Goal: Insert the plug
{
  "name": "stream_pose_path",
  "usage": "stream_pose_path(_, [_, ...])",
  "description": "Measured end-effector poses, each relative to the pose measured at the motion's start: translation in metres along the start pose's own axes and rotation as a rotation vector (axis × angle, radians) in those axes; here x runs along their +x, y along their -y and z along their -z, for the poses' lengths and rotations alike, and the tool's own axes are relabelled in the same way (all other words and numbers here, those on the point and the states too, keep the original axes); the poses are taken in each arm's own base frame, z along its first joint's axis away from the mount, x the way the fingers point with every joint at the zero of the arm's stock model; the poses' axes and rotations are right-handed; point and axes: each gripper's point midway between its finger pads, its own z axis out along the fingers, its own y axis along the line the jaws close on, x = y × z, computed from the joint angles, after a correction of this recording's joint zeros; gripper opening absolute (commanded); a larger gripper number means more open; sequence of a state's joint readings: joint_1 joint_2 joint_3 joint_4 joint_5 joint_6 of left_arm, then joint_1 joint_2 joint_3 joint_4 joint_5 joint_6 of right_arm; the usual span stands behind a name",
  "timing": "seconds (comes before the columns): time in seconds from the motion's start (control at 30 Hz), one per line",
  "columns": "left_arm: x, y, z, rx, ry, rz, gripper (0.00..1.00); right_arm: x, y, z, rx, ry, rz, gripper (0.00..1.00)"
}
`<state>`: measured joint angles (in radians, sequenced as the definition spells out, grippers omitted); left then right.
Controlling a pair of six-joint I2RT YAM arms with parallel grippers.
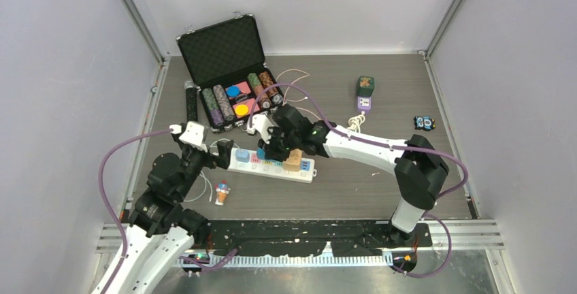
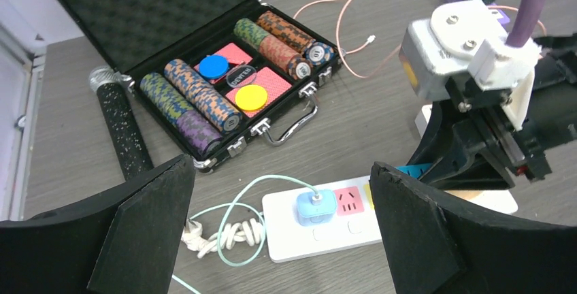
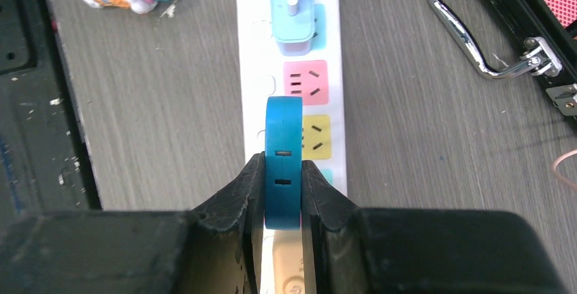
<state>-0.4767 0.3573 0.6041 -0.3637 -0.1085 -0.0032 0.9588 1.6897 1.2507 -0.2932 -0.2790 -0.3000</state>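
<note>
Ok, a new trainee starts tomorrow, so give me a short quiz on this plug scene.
1. True or false: the left hand is open and holds nothing.
2. The right hand grips: A) blue plug, B) poker chip, C) toy clown.
3. What colour is the empty socket beside the light-blue charger on the power strip?
Key: 1 true; 2 A; 3 pink.
</note>
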Motion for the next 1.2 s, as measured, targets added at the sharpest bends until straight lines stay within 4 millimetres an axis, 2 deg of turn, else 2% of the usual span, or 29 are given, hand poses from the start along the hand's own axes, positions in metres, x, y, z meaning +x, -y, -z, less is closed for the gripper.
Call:
stream_pose_path(0.27, [0.002, -0.007, -0.003, -0.055, -0.027, 0.062, 1.00, 0.002, 0.013, -0.015, 0.033, 0.029, 0.006, 0.05])
stream_pose_path(0.5, [0.000, -0.002, -0.007, -0.036, -0.066, 0.068, 1.00, 0.013, 0.013, -0.023, 0.014, 0.018, 0.000, 0.05])
stream_pose_path(1.2, [-0.002, -0.003, -0.010, -0.038, -0.075, 0.068, 1.00, 0.017, 0.011, -0.027, -0.021, 0.017, -0.003, 0.05])
